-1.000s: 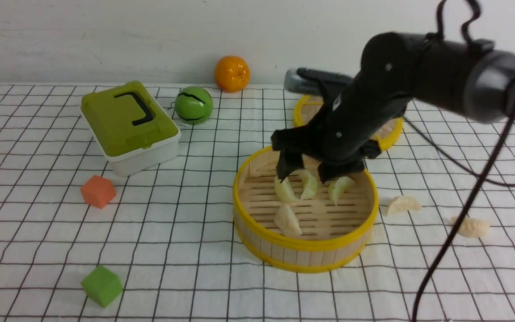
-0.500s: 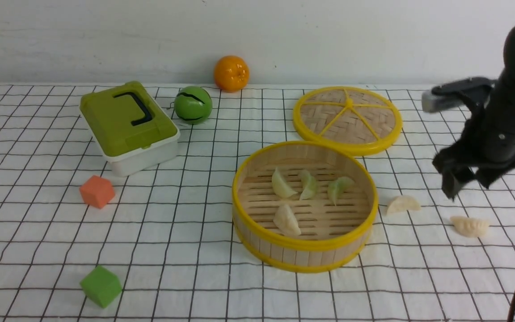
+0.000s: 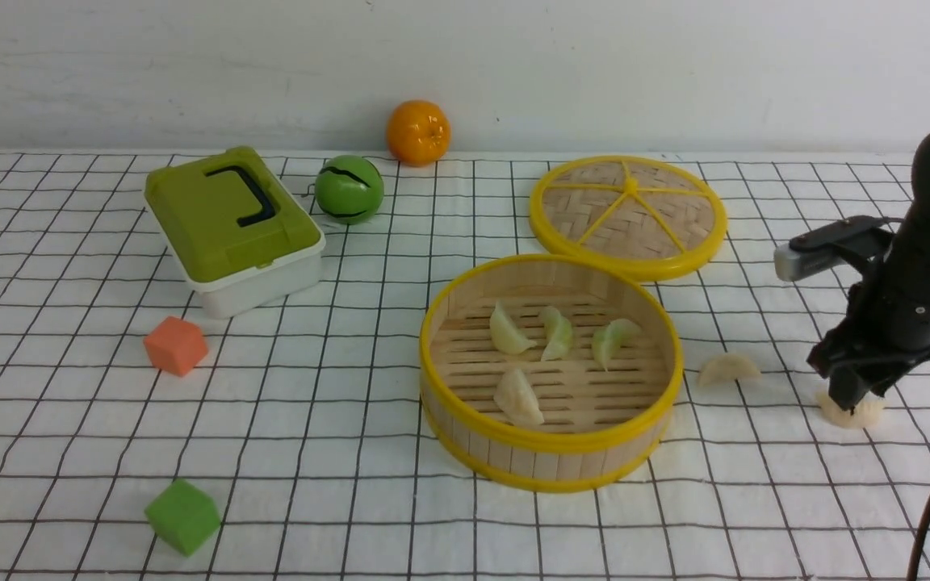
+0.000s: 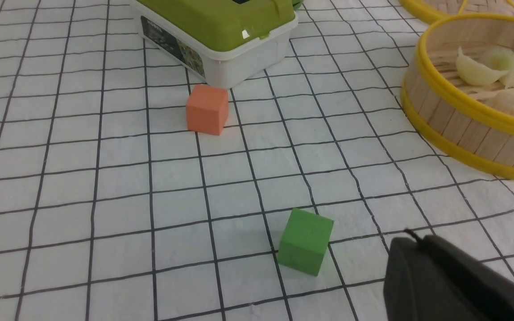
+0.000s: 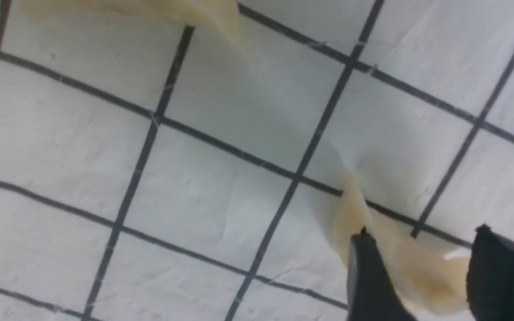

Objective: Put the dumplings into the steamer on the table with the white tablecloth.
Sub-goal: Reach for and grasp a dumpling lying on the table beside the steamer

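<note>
The steamer (image 3: 550, 442) stands mid-table on the white tablecloth (image 3: 336, 420). Inside it lie three pale green dumplings (image 3: 558, 332) and one cream dumpling (image 3: 518, 397). Another cream dumpling (image 3: 727, 369) lies on the cloth just right of the steamer. My right gripper (image 3: 852, 399) is down over a third cream dumpling (image 3: 856, 415) farther right. In the right wrist view this dumpling (image 5: 400, 263) sits between the gripper's (image 5: 423, 232) two black fingers, still resting on the cloth. My left gripper (image 4: 411, 236) is shut and empty near the front left corner.
The woven lid (image 3: 628, 211) lies behind the steamer. A green-lidded box (image 3: 231, 222), a green ball (image 3: 349, 190) and an orange (image 3: 418, 131) stand at the back left. An orange cube (image 3: 176, 345) and a green cube (image 3: 182, 516) sit on the left.
My right arm has swung from above the steamer to the far right and come down over the cream dumpling, its jaws narrowing around it. The left arm has not moved.
</note>
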